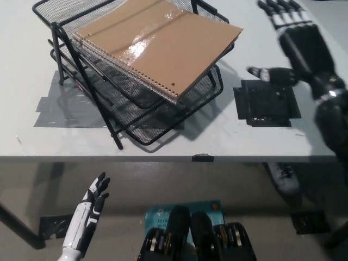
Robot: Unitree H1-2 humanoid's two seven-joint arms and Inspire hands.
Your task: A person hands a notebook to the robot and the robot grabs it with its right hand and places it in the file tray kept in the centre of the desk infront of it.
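1. Right hand up over the desk, fingers spread, holding nothing.
2. Notebook lies on the file tray top tier, well off to that hand's left, corner overhanging.
3. Left hand rests low below the desk edge, fingers apart, empty.

Right hand: black, at upper right, raised, palm facing down, fingers spread and extended upward, thumb sticking out leftward, holding nothing. Black forearm runs down from wrist along right edge. Left hand: white, low at lower left, well apart from right hand, fingers apart, pointing up, holding nothing, resting.
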